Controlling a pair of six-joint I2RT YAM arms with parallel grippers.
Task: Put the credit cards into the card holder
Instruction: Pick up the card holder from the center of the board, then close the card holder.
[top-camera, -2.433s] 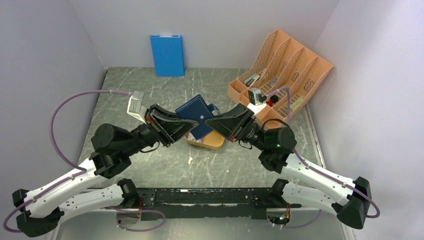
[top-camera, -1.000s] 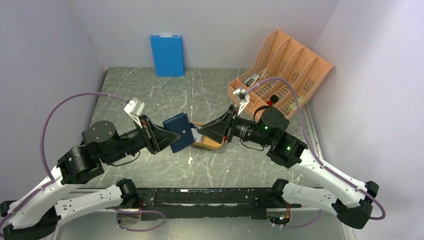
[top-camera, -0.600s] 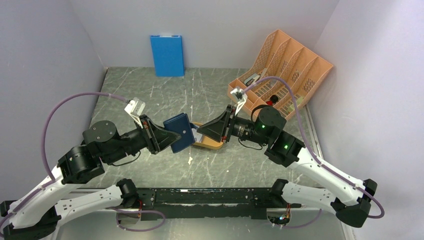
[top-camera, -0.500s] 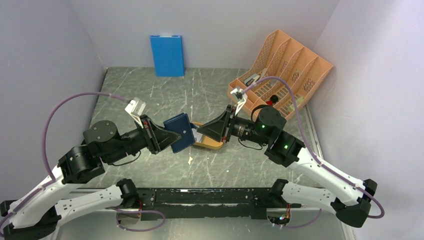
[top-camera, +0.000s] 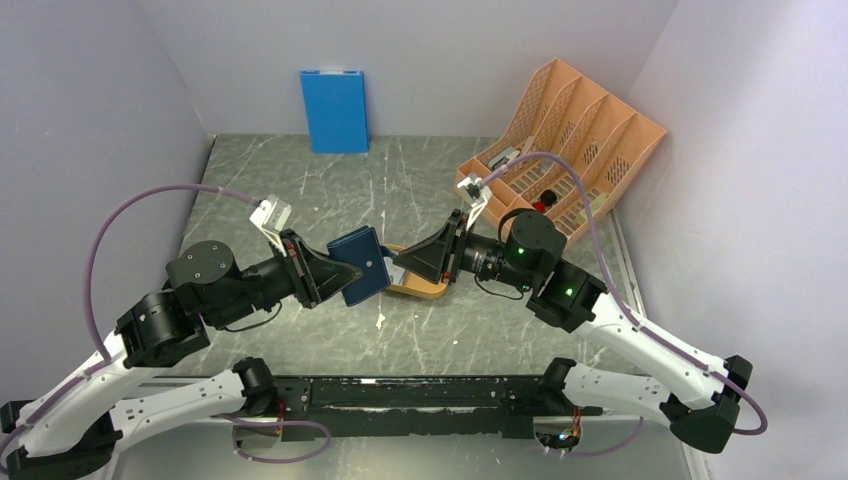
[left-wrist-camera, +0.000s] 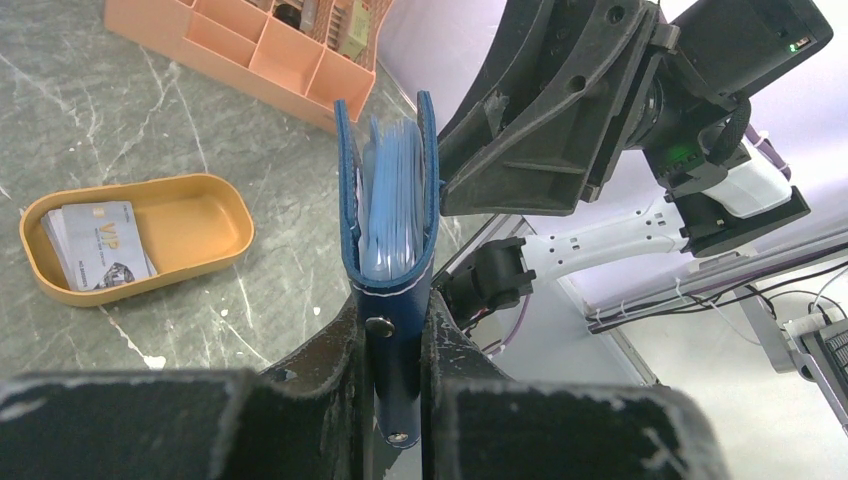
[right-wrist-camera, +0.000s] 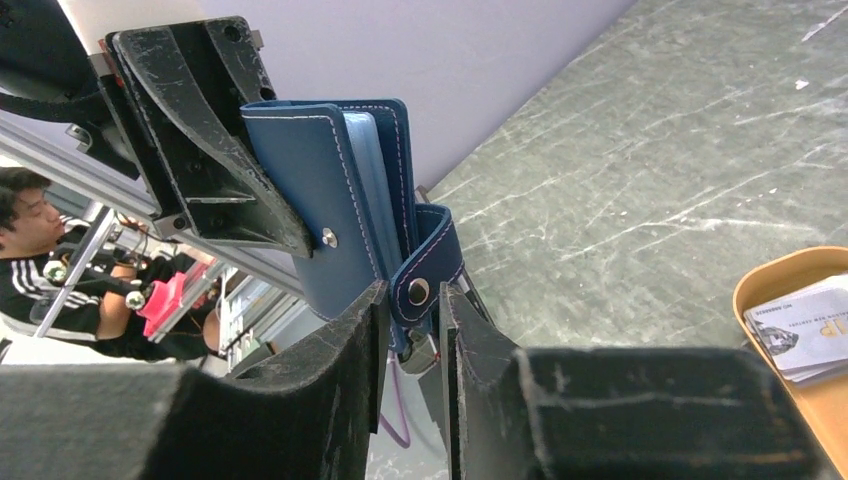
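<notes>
Above the marbled surface (top-camera: 300, 190), the left claw (left-wrist-camera: 393, 330) is clamping the folded navy card holder (left-wrist-camera: 390, 200) by one edge while the right claw (right-wrist-camera: 410, 320) is part open at its snap tab (right-wrist-camera: 425, 285), with the credit cards (left-wrist-camera: 100, 240) lying unloaded in the orange tray (left-wrist-camera: 200, 220).

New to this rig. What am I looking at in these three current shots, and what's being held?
Two robot arms bolted to a table. One picture is from a fixed camera overhead; the other two come from a camera on each wrist, looking along its jaws. The left arm clamps a navy card holder in mid-air; the right arm has its jaws part open at the snap tab. The credit cards lie in an orange tray on the table. Behind: an orange desk organizer and a blue panel against the wall.
</notes>
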